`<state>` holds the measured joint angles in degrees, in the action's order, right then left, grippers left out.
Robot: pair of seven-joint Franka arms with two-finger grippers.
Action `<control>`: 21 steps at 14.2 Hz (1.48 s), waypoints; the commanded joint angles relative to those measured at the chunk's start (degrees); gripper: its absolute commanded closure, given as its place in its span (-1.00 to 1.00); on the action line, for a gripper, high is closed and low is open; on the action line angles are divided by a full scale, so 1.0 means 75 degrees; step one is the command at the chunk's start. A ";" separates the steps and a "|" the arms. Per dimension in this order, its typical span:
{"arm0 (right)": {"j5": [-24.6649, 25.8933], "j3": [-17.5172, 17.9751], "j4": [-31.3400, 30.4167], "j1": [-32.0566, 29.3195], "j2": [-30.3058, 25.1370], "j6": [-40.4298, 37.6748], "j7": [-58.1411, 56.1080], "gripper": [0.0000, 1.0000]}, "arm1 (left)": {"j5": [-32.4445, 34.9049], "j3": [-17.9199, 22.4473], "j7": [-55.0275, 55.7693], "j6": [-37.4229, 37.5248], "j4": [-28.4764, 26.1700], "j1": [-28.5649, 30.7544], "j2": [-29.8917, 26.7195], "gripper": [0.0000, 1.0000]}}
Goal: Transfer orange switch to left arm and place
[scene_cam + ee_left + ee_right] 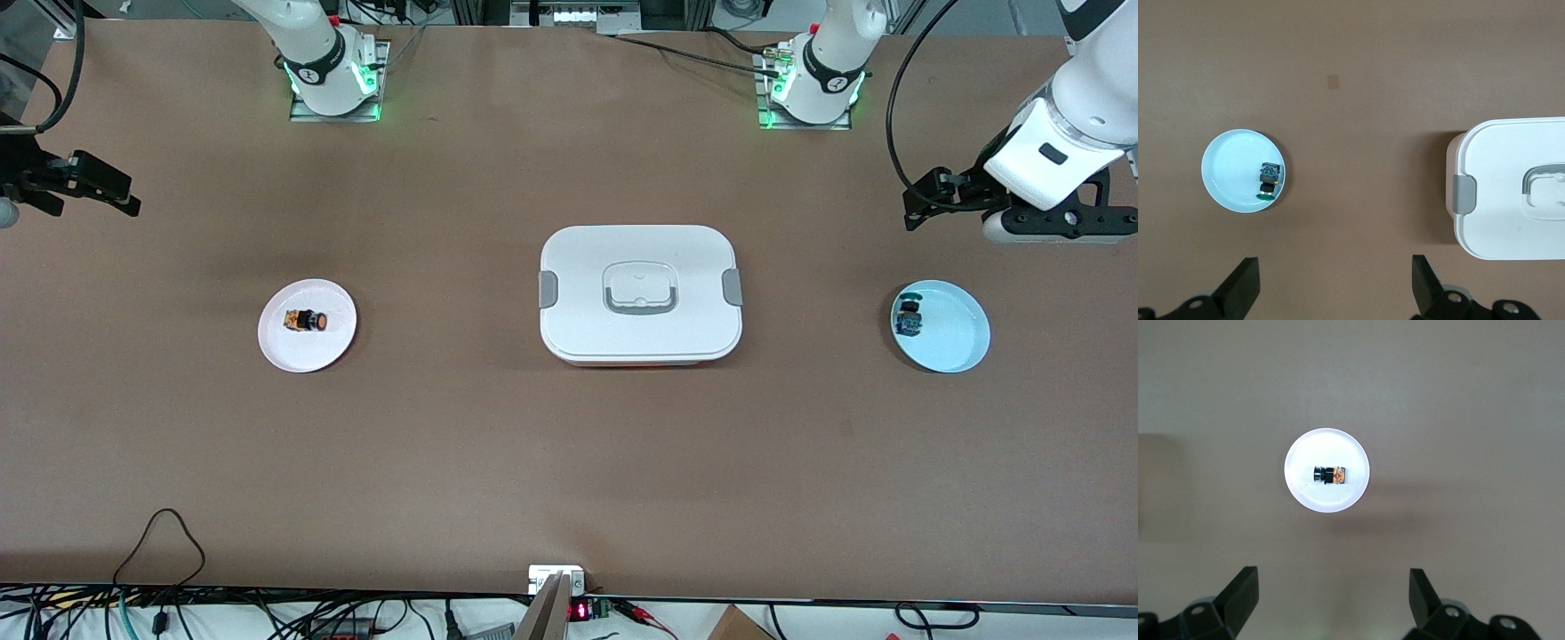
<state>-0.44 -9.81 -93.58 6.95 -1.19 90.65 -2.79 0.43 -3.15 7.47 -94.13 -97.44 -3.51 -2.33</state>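
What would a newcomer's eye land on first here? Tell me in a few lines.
First the big white box with grey clips, mid-table. On either side of it sits a small plate: a white plate toward the right arm's end holding the orange switch, and a light blue plate toward the left arm's end holding a blue-green switch. Both grippers, left and right, hang open above bare table.

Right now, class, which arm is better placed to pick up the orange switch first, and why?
The right arm. Its open hand hangs at the end of the table where the orange switch lies on the white plate. The left hand is at the other end, with the box between.
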 commanded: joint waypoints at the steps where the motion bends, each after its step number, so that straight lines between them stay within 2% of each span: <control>1: 0.0071 0.0019 0.0090 -0.0001 0.0006 -0.0122 0.0021 -1.00 | -0.0046 0.0022 0.0011 0.0153 0.0206 -0.0047 0.0088 -1.00; 8: -0.0023 0.0031 0.0078 0.0011 0.0251 0.0007 0.0067 -1.00 | -0.0046 -0.0049 0.0023 0.0165 0.0206 -0.0047 0.0088 -1.00; 13: 0.0012 0.0031 0.0102 0.0023 0.0720 0.0217 0.0125 -1.00 | -0.0046 -0.0049 0.0023 0.0165 0.0206 -0.0047 0.0088 -1.00; 21: -0.0011 0.0043 0.0102 0.0023 0.1891 0.1014 0.0149 -1.00 | -0.0046 -0.0049 0.0023 0.0165 0.0206 -0.0047 0.0088 -1.00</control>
<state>-0.46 -9.71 -93.65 7.15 11.25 97.61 -2.55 0.43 -3.49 7.47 -94.12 -97.43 -3.66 -2.33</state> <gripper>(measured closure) 0.000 0.000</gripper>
